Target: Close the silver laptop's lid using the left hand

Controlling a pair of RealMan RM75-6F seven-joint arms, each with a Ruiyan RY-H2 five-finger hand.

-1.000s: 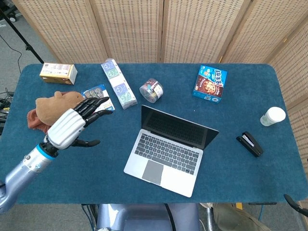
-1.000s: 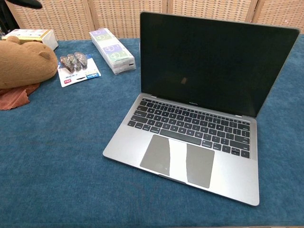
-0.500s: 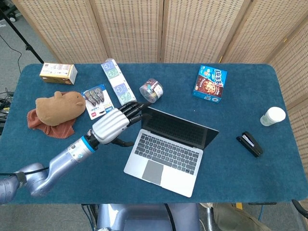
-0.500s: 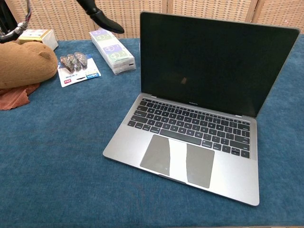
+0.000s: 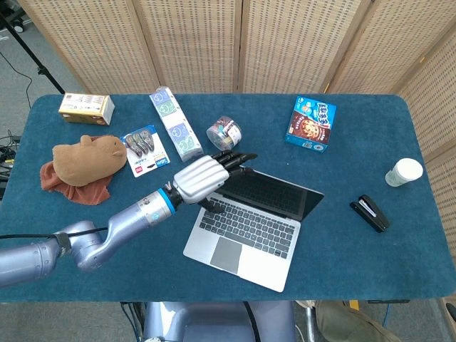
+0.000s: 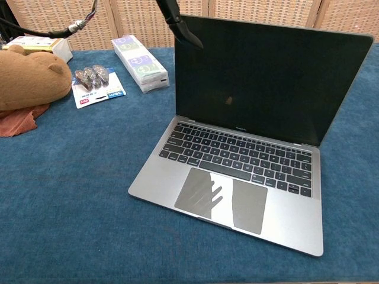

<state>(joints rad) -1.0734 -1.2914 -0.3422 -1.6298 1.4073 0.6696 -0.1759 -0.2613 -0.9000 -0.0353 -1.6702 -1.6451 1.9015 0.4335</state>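
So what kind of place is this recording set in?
Probably a lab or staged data-collection room: woven folding screens fence off a blue-covered table set with unrelated props, and a stand's legs show on grey carpet.

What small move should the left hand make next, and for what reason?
Probably bring the left hand down onto the top edge of the silver laptop's lid and push it forward. The lid stands open, and the fingers are spread over its upper left corner.

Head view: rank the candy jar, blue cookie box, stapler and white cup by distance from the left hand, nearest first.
From the left hand:
1. Candy jar, just behind the hand.
2. Blue cookie box, back right of the laptop.
3. Stapler, right of the laptop.
4. White cup, at the table's right edge.
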